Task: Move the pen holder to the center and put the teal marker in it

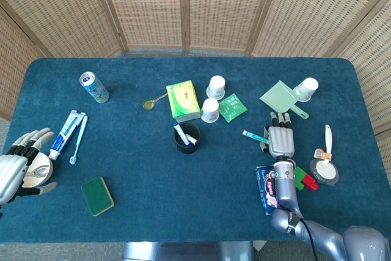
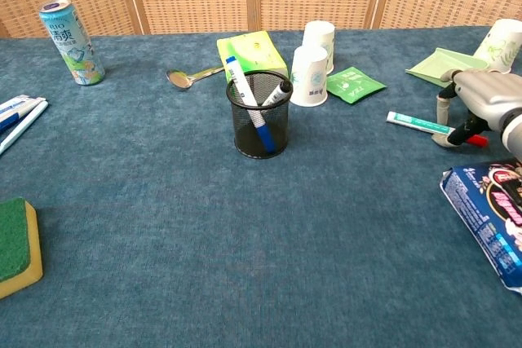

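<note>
The black mesh pen holder [image 1: 187,138] [image 2: 258,116] stands near the table's middle with a blue pen and a black marker in it. To its right the teal marker [image 1: 253,134] [image 2: 416,122] lies on the cloth. My right hand [image 1: 280,139] [image 2: 483,99] covers the marker's right end, palm down. In the chest view its thumb and a finger pinch that end. My left hand [image 1: 23,167] hovers at the table's left edge with fingers spread and nothing in it; the chest view does not show it.
Behind the holder are a green box [image 1: 182,99], two paper cups [image 1: 213,97], a green sachet [image 1: 232,107] and a spoon [image 1: 153,101]. A green dustpan [image 1: 280,98], a snack bag [image 2: 489,218] and a red-green block [image 1: 303,179] ring the right hand. A can, toothpaste and a sponge sit left.
</note>
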`<state>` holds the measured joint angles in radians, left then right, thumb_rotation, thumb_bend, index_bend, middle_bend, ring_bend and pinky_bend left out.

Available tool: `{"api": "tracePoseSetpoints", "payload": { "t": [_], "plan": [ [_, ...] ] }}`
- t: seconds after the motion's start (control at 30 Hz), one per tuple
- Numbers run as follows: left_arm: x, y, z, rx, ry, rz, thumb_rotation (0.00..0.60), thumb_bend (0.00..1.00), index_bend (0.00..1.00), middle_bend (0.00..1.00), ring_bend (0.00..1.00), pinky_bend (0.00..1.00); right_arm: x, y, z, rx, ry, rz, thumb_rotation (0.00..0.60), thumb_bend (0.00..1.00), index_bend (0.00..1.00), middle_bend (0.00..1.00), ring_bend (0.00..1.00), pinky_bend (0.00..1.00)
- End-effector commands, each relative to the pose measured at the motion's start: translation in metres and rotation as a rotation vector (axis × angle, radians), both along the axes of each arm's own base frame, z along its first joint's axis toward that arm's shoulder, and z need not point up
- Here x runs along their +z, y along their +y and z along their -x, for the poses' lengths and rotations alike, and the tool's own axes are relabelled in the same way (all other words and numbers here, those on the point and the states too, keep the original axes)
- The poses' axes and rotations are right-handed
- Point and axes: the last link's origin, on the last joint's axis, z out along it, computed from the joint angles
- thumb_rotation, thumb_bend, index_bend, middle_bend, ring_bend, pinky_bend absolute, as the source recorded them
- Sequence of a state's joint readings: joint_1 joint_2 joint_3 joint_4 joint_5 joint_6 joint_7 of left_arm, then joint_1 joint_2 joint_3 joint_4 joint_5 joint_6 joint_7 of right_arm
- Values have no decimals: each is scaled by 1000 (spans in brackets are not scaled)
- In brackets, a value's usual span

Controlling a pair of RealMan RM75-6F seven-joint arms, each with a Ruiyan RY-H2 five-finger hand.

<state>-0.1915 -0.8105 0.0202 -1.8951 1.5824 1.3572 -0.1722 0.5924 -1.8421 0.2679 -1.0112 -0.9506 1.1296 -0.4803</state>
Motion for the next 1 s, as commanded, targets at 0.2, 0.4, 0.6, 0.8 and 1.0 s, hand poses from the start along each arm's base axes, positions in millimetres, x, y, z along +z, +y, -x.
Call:
{"api": "tracePoseSetpoints", "payload": {
  "t": [0.2, 0.4, 0.6, 0.8, 1.0],
  "plan": [
    [0, 0, 0, -2, -3, 0, 600, 95, 0, 0, 0, 57, 3, 0, 2, 1, 7, 11, 600, 432, 661, 86, 0, 70],
    [0, 0, 0, -4, -4, 2, 600, 96, 0, 0, 0, 57, 6, 1, 0, 11, 9, 17, 600, 433, 690, 93, 0, 71],
    [0, 0, -1, -5, -7, 3, 600, 96, 0, 0, 0, 57, 15, 5, -6, 52, 11, 38, 600, 424, 704, 95, 0, 71],
    [0, 0, -1, -6, -11, 7, 600, 96, 0, 0, 0, 57, 32, 11, -16, 114, 12, 72, 600, 422, 707, 98, 0, 71],
    [2, -3, -2, -17, -19, 4, 600, 96, 0, 0, 0, 56, 63, 21, -42, 237, 32, 129, 600, 422, 711, 105, 0, 72]
  ]
}}
